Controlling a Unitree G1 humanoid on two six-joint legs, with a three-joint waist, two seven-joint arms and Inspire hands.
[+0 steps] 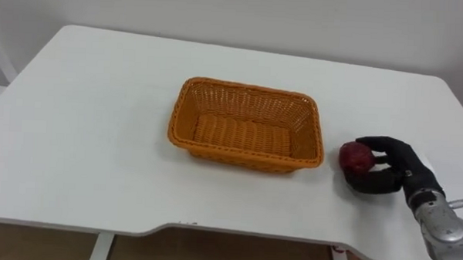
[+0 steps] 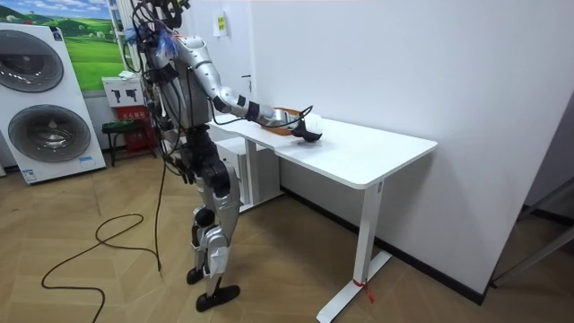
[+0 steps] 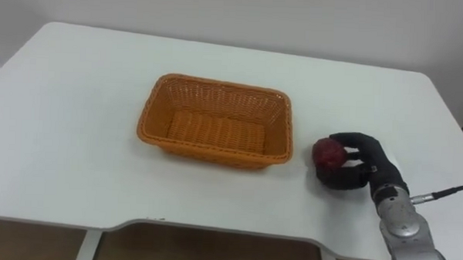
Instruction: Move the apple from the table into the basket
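Left eye view places the right hand point(image 1: 388, 170) low over the right side of the table point(image 1: 84, 140), fingers and thumb curled round the apple point(image 1: 356, 157) from its right side. Treat the grasp as made. You cannot tell whether the apple rests on the table or sits just clear of it. The apple lies near the right end of the basket point(image 1: 238, 156), apart from it and outside its rim. The basket holds nothing, so judge the task as early: the pick is under way, while the lift, the carry to the left over the rim and the release all remain. Expect no help from orientation. The apple reads as nearly round with no clear long axis, and its stem end is not visible. The basket's long axis runs left to right across the table.
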